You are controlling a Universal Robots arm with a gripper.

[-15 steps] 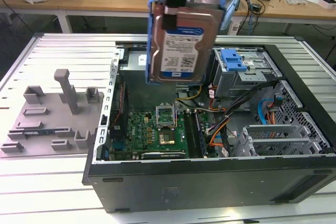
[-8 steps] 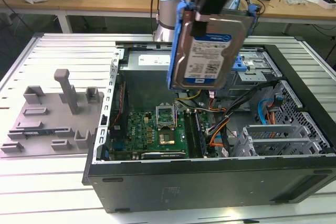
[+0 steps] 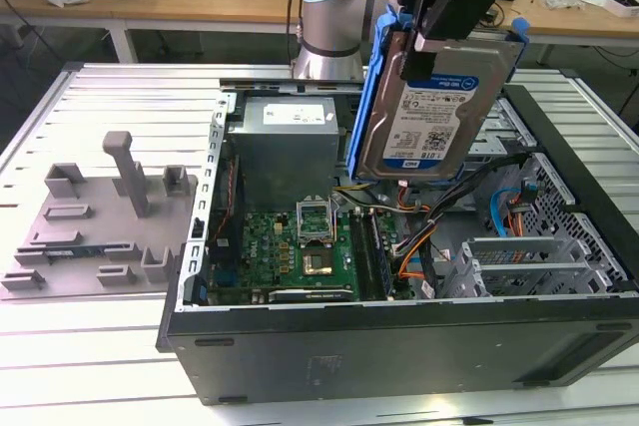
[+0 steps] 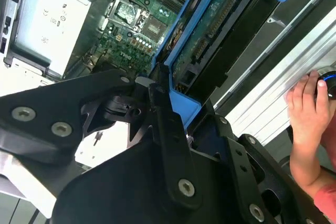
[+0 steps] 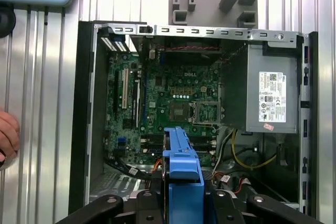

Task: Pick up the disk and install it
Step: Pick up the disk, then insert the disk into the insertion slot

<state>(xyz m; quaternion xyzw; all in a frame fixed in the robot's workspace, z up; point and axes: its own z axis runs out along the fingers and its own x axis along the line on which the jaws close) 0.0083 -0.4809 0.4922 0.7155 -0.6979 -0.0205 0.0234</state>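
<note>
Pickup complete, installation pending. The claw point(image 3: 440, 39) pinches the disk point(image 3: 424, 117) by its upper edge, holding it nearly upright, label outward, above the open computer case point(image 3: 399, 351); it is not yet seated in any bay.

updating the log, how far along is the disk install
Done: the pick-up. The gripper is shut on the disk, which is lifted clear. In hand: the disk hangs in the air over the open case. Left: the install itself, since the disk is not yet seated anywhere in the case.
</note>
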